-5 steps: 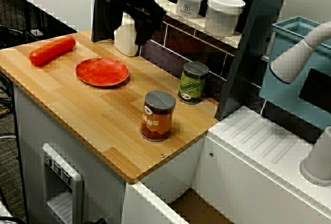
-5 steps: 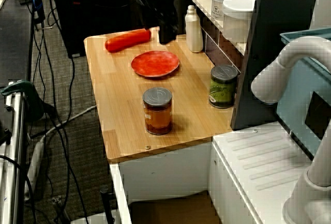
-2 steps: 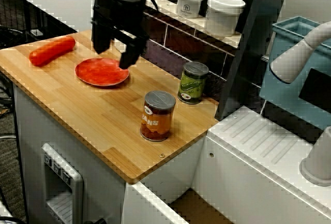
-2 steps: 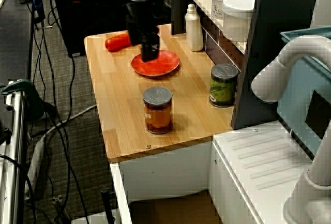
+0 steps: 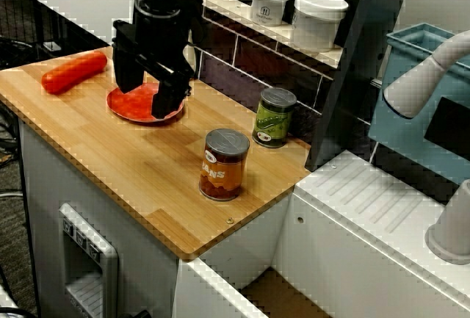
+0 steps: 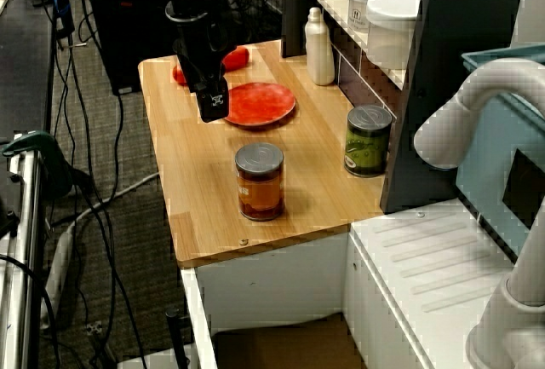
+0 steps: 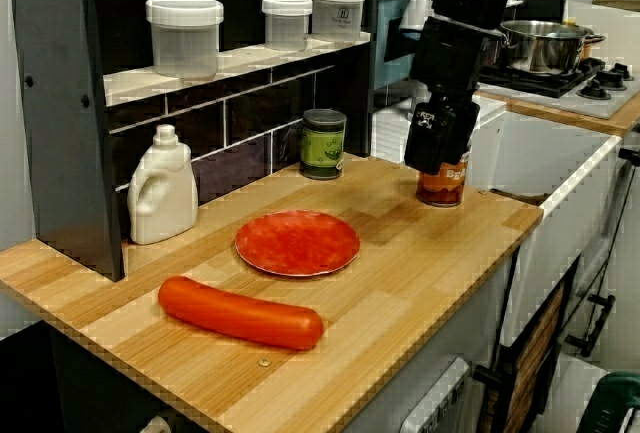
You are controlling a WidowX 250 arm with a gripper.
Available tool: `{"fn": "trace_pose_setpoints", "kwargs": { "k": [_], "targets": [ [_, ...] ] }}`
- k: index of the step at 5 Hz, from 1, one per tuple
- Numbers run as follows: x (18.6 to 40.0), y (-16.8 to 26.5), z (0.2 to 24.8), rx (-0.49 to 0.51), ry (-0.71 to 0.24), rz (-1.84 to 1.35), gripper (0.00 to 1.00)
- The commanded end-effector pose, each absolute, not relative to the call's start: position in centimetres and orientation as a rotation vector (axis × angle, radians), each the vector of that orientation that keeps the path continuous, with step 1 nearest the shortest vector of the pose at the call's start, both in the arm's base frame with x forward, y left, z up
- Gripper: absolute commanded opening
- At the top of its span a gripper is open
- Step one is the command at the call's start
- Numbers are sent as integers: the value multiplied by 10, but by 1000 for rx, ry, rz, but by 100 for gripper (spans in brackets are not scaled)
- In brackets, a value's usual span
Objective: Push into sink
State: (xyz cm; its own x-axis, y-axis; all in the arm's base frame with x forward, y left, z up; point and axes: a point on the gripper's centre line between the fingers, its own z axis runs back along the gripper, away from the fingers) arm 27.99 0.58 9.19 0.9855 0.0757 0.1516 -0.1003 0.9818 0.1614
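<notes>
My black gripper (image 5: pixel 147 96) hangs open just above the wooden counter, its fingers straddling the near edge of a red plate (image 5: pixel 139 105). In the view along the counter the gripper (image 6: pixel 212 105) is at the plate's (image 6: pixel 260 103) left rim. A long red sausage (image 5: pixel 73 72) lies beyond it. An orange-labelled can (image 5: pixel 223 165) and a green-labelled can (image 5: pixel 274 117) stand toward the counter's sink end. The sink (image 5: pixel 273 294) opens below that end, with white walls and a brown floor (image 6: pixel 281 345). From the counter's far end, the gripper (image 7: pixel 437 143) overlaps the orange can (image 7: pixel 443 185).
A white bottle (image 6: pixel 319 45) stands against the back wall under a shelf with white lidded jars (image 5: pixel 317 18). A white faucet (image 5: pixel 429 76) and a teal bin (image 5: pixel 411 90) stand past the sink. A pot (image 7: pixel 545 45) sits on a stove.
The gripper has come down and forward from beside the white bottle, crossing the red plate to its near edge. The cans, plate and sausage have not moved.
</notes>
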Motion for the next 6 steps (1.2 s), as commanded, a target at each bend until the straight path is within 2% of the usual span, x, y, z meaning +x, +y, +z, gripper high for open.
{"fn": "trace_pose_setpoints", "kwargs": {
  "k": [1,4,5,6],
  "targets": [
    [293,17,107,150,-188,114,100],
    [313,21,88,171,-163,134,100],
    [314,21,83,176,-160,118,0],
    [314,19,81,175,-168,105,0]
  ]
}}
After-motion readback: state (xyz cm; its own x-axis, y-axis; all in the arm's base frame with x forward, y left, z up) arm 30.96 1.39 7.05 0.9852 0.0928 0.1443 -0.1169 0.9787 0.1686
